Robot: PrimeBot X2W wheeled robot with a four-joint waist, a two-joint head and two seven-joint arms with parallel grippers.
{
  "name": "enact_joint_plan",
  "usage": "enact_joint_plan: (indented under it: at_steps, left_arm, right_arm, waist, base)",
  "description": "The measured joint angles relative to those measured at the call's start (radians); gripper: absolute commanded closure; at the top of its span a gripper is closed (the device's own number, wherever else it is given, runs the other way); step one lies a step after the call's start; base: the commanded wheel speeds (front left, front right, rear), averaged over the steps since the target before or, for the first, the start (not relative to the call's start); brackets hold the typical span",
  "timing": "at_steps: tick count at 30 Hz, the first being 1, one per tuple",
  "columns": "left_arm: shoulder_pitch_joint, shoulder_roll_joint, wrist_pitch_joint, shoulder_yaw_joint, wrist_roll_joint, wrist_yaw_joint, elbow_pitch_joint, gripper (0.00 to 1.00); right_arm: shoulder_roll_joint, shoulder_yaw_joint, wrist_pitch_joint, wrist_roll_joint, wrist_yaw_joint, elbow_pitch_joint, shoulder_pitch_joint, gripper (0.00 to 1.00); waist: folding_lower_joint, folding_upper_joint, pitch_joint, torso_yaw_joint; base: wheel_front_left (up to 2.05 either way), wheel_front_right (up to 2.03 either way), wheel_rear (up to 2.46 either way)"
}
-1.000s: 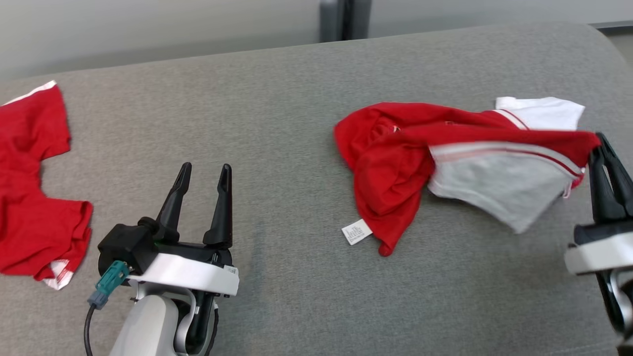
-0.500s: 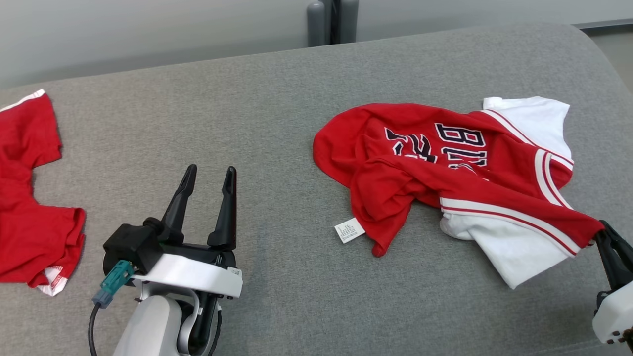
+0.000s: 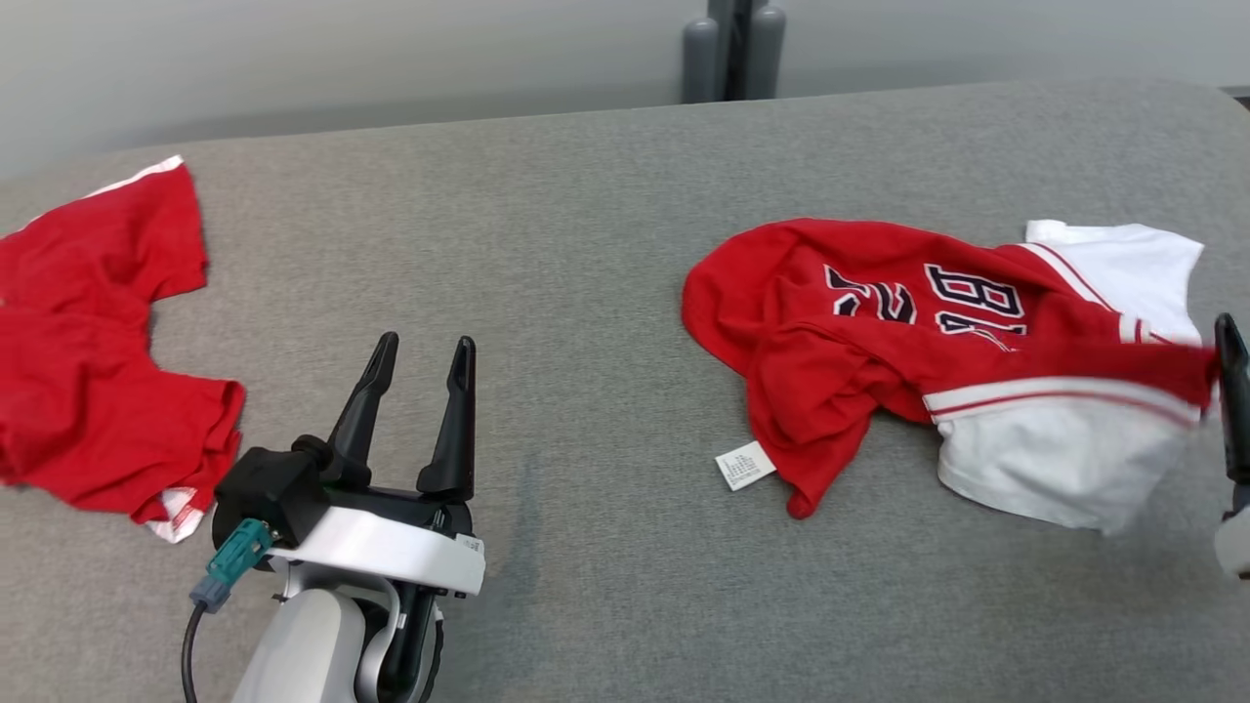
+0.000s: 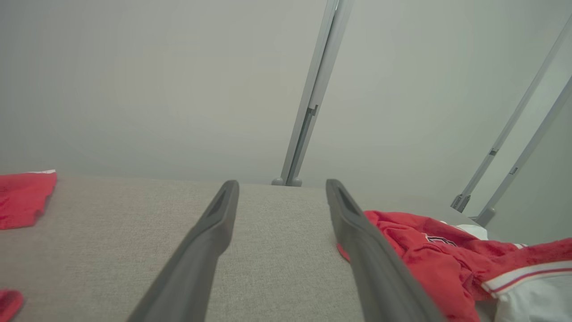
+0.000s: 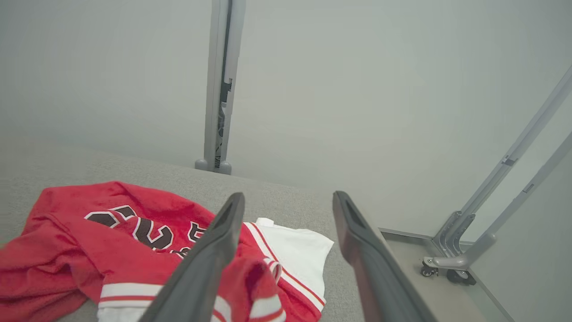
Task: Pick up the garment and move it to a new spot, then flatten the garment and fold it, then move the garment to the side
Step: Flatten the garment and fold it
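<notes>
The right gripper (image 5: pixel 288 195) is shown with its two dark fingers spread wide and nothing clamped between them. In the right wrist view a bunched fold of red hem is seen low in the frame beside the left-hand finger; whether cloth and finger touch cannot be told. In the head view one of its fingers is seen at the right edge of the frame, just beside the blurred red-and-white hem.

The garment (image 3: pixel 879 342), a red jersey with white striped trim, is pictured crumpled in the right half of the frame on a grey upholstered surface (image 3: pixel 547 244). Dark, white-edged lettering is turned upward across its middle and partly hidden by folds. A white panel is spread at its lower right and a white sleeve at its upper right. A small white label (image 3: pixel 744 465) is seen lying on the surface at its lower left edge.

The left gripper (image 3: pixel 427 342) is pictured at the lower left of the frame, fingers parted and empty, well apart from the garment. A red shirt (image 3: pixel 98 342) with white trim is seen rumpled at the left edge. A grey post (image 3: pixel 732 49) is seen at the top of the frame, beyond the surface's far edge.
</notes>
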Motion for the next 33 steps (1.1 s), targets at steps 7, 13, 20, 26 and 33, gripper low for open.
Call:
enact_joint_plan:
  at_steps: [7,13,20,26,33]
  left_arm:
    - [0.007,0.0,0.0,-0.009,-0.003,0.002,-0.002,0.0]
    - [0.014,-0.001,0.0,-0.012,-0.003,0.004,-0.001,0.0]
    - [0.019,0.0,0.0,-0.019,-0.008,0.005,-0.006,0.0]
    - [0.026,0.0,0.0,-0.029,-0.01,0.006,-0.009,0.0]
    - [0.015,0.0,0.0,-0.046,-0.018,0.011,-0.016,0.0]
  right_arm:
    - [0.023,0.042,-0.061,-0.036,0.0,-0.038,-0.052,0.0]
    - [0.037,0.136,-0.066,-0.036,0.0,-0.014,-0.093,0.0]
    - [0.048,0.243,-0.067,-0.026,0.0,0.098,-0.141,0.0]
    - [0.038,0.277,-0.079,-0.018,0.0,0.182,-0.175,0.0]
    - [0.003,0.381,-0.034,0.005,0.0,0.242,-0.261,0.0]
  waist:
    - [0.0,0.0,-0.002,0.046]
    - [0.0,0.0,-0.008,0.08]
    - [0.0,0.0,-0.011,0.11]
    - [0.0,0.0,-0.002,0.128]
    - [0.0,0.0,0.035,0.153]
  base:
    - [0.0,0.0,0.0]
    - [0.0,0.0,0.0]
    - [0.0,0.0,0.0]
    - [0.0,0.0,0.0]
    - [0.0,0.0,0.0]
